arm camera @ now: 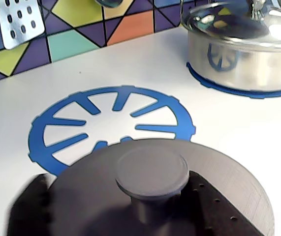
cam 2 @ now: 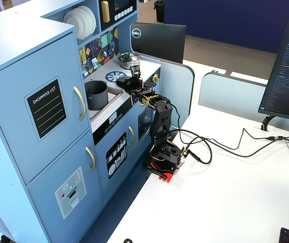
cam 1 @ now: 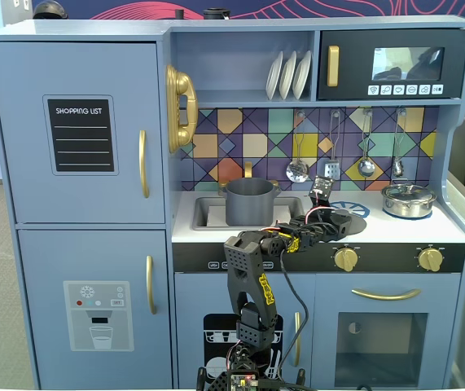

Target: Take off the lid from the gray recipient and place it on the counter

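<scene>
End effector (cam 1: 342, 218) is out over the white table (cam 1: 452, 230) of the toy kitchen, fingers open around the dark gray lid's central knob. Wrist view shows it clearly: dark fingers (arm camera: 27, 206) sit at either side of the knob, with the disc low over the near edge of the blue burner print (arm camera: 76, 123). I cannot tell whether the lid touches the table. Gray pot (cam 1: 250, 201) stands open in the recessed sink, left of the lid in a fixed view. Shiny silver pot (cam 1: 409, 199) sits covered on the far right burner, well apart.
</scene>
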Robot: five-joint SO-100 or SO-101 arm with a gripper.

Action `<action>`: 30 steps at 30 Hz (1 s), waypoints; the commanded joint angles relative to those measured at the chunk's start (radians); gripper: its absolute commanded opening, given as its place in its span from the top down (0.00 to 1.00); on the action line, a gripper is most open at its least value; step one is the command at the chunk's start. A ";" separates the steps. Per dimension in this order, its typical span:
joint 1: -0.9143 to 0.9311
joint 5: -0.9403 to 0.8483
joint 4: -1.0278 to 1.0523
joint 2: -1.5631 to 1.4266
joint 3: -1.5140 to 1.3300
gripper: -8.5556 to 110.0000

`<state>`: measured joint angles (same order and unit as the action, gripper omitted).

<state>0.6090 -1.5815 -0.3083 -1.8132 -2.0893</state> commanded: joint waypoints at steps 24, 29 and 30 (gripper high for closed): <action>-0.342 0.253 1.215 -0.971 0.067 0.91; -0.477 0.083 1.388 -1.098 -0.101 0.93; -0.492 0.064 1.394 -1.118 -0.146 0.93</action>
<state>0.1733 -1.4465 1.0078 -2.8532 -2.1752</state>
